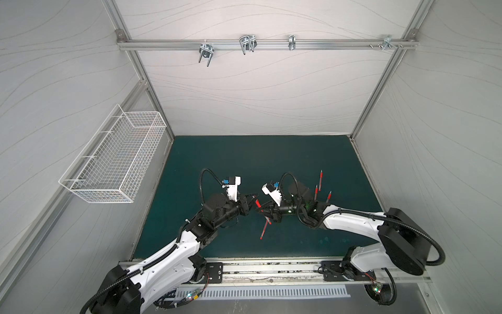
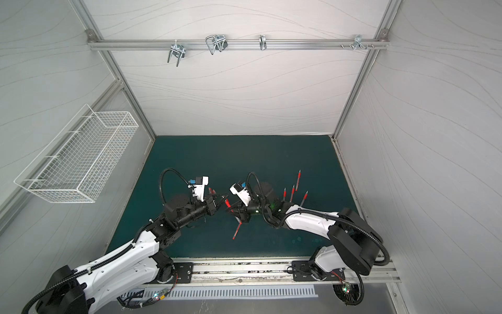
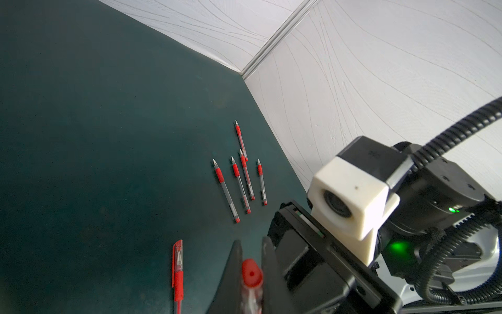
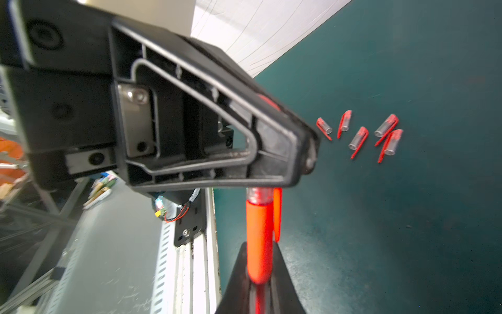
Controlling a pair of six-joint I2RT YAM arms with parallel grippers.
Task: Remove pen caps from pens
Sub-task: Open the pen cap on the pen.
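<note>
My two grippers meet over the middle of the green mat with one pen between them. In the right wrist view my right gripper (image 4: 260,250) is shut on the pen (image 4: 259,239) at its red section. The pen cap (image 3: 252,273), red-ended and translucent, sits between the fingers of my left gripper (image 3: 252,244), which is shut on it. The cap still looks seated on that pen. In both top views the grippers (image 1: 254,204) (image 1: 264,210) almost touch. A second capped pen (image 3: 178,269) lies on the mat just in front of them. Several uncapped pens (image 3: 239,174) lie to the right, and several loose caps (image 4: 358,138) to the left.
A white wire basket (image 1: 116,160) hangs on the left wall. Metal hooks (image 1: 247,43) hang from the rail on the back wall. An aluminium rail (image 1: 271,269) carrying both arm bases runs along the mat's front edge. Walls close in the green mat (image 1: 244,163) on three sides.
</note>
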